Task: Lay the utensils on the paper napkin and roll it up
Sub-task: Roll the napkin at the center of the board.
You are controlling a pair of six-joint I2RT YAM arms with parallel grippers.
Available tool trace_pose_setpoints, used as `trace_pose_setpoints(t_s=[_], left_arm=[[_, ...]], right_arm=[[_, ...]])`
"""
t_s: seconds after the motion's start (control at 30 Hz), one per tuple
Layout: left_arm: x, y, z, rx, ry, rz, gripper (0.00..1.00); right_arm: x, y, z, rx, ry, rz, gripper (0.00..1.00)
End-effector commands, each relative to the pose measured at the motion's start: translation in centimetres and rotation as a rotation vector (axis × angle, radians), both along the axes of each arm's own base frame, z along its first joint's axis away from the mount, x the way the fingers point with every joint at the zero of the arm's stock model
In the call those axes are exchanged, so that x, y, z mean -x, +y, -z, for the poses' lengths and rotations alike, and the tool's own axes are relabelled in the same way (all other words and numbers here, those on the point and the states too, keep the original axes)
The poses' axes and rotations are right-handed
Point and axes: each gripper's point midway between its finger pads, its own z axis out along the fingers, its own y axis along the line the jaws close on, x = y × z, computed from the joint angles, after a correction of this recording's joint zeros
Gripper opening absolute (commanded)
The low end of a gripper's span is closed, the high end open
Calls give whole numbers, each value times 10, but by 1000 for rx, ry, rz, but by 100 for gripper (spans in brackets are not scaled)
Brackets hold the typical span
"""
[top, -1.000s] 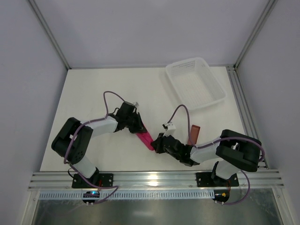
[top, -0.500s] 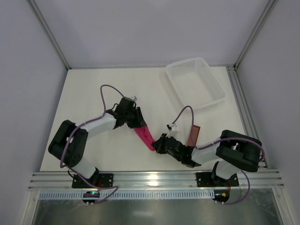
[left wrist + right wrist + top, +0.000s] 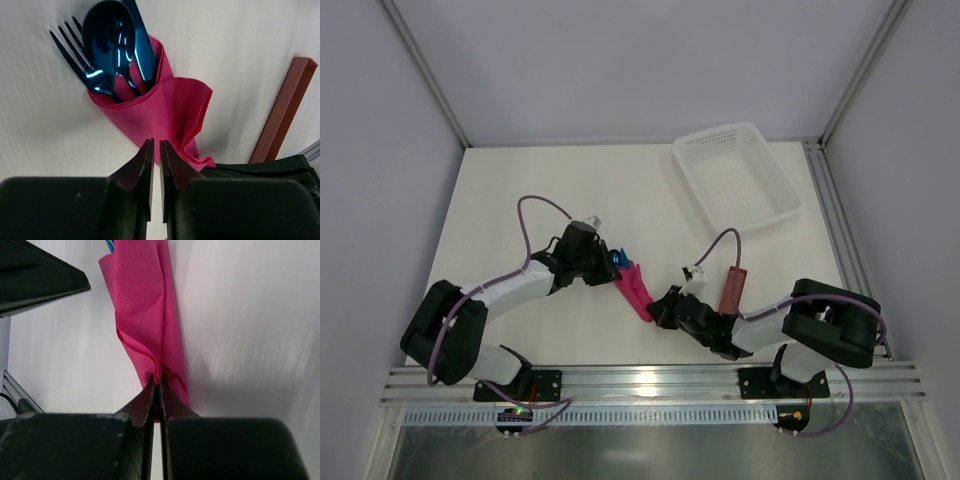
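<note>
A: Utensils first: where?
B: Bundled in the paper napkin, near the middle of the table, between the two arms. Blue fork, spoon and a third slim piece, heads poking out of the top of the pink wrap.
A: And the claws?
B: For the right gripper: pressed together, pinching the napkin's narrow tail end. For the left gripper: almost closed, only a thin slit left, nothing seen between the jaws, tips close to the wrap's side. Cannot tell whether touching.
A: How far along?
B: Placing looks done. Rolling seems partly done: wraps around the handles, but sits loose, with a flared fold standing open on one side. Probably left: tightening that flap, then letting go.
A: Anything else nearby?
B: Near the bundle but apart from it, a reddish-brown sleeve. Well away at the far right, a white mesh basket.
</note>
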Motion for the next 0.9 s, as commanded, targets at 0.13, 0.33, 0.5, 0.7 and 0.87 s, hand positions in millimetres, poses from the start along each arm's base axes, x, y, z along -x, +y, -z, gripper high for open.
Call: trace_pose_setpoints(t_s=[0.13,0.33,0.5,0.7,0.87], left_arm=[[11,-37,10,85,24,71,9],[13,-52,15,97,18,86,9],[15,-63,18,95,19,106,9],[16,-71,23,90,26,124,9],[14,-71,23,79,22,127,9]], right_arm=[[-7,-5,-11,-43,-35,55,4],[-7,-7,-11,-50,-36,60,4],[-6,-6,-14,-62,-46,49,4],[-6,-3,-16,-39,-60,24,19],[-8,-10,-19,43,-60,32,36]])
